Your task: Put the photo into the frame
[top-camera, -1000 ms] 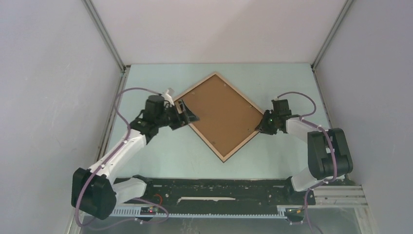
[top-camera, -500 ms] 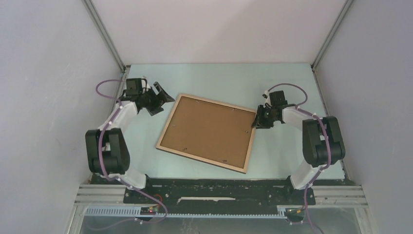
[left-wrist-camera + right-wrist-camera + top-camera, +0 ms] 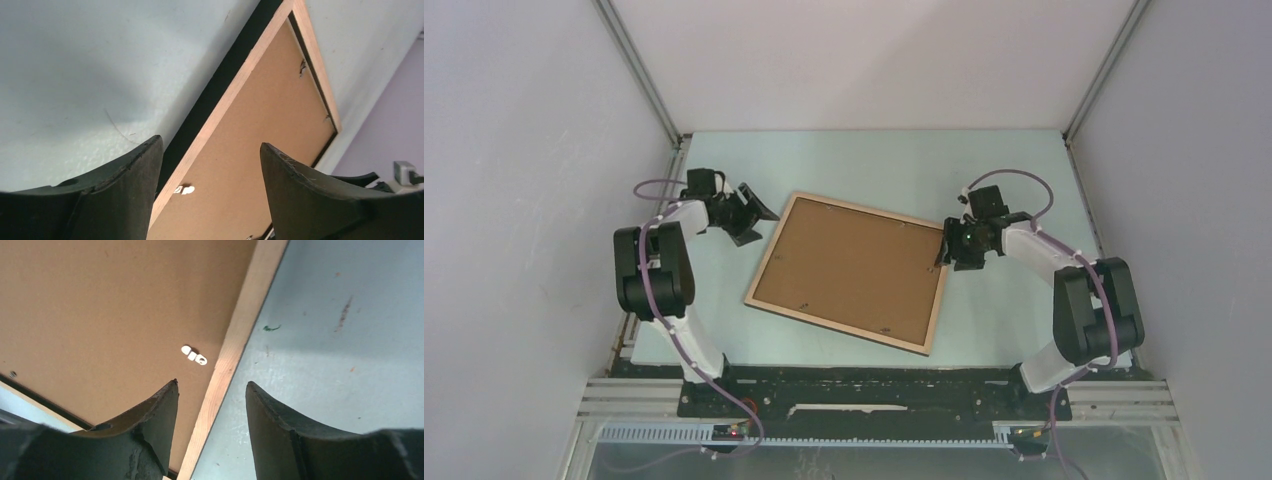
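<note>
Frame (image 3: 836, 326) lay back-up, board (image 3: 849, 270) seated | left gripper (image 3: 211, 144) open near corner | right gripper (image 3: 211, 384) open over rim | advice: white tab (image 3: 193, 355) needed turning aside first, gently

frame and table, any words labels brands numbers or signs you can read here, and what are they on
None: there is no readable text in any view.
The frame has a bare wood rim, the brown backing board is blank, and the white clip shows no marking.
The green mark and reddish streak on the table are stains, not characters.
</note>
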### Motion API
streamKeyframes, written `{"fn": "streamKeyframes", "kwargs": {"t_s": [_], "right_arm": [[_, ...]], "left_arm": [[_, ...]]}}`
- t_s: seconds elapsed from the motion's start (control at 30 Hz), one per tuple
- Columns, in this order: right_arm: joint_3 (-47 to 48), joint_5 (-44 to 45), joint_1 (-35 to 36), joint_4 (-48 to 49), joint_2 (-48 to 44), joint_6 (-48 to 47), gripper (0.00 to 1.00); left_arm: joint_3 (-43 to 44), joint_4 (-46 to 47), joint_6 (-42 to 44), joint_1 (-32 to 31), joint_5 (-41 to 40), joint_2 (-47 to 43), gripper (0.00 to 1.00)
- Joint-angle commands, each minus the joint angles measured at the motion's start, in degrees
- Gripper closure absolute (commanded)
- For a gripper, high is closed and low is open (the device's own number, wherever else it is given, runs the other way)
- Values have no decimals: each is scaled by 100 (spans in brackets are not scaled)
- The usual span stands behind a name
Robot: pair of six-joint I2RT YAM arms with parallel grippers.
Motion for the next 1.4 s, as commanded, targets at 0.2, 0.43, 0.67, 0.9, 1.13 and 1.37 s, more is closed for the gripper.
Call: {"fn": "streamKeyframes", "kwargs": {"t_s": [0.2, 0.43, 0.67, 0.9, 1.13, 1.37], "right_arm": [[212, 681, 440, -109, 192, 100, 41], [397, 860, 512, -189, 527, -172, 39], [534, 933, 649, -191, 714, -167, 36], [696, 1156, 753, -202, 916, -50, 39], [801, 1177, 763, -187, 1081, 246, 52], [815, 1272, 790, -303, 1154, 707, 93]], "left_arm": [[-436, 932, -863, 23, 913, 397, 27], [-447, 991, -931, 16, 915, 359, 28], [-447, 993, -946, 16, 910, 345, 28], [-461, 997, -957, 22, 897, 294, 28], [-469, 1021, -983, 17, 915, 293, 27], [-480, 1035, -1008, 16, 933, 283, 28]]}}
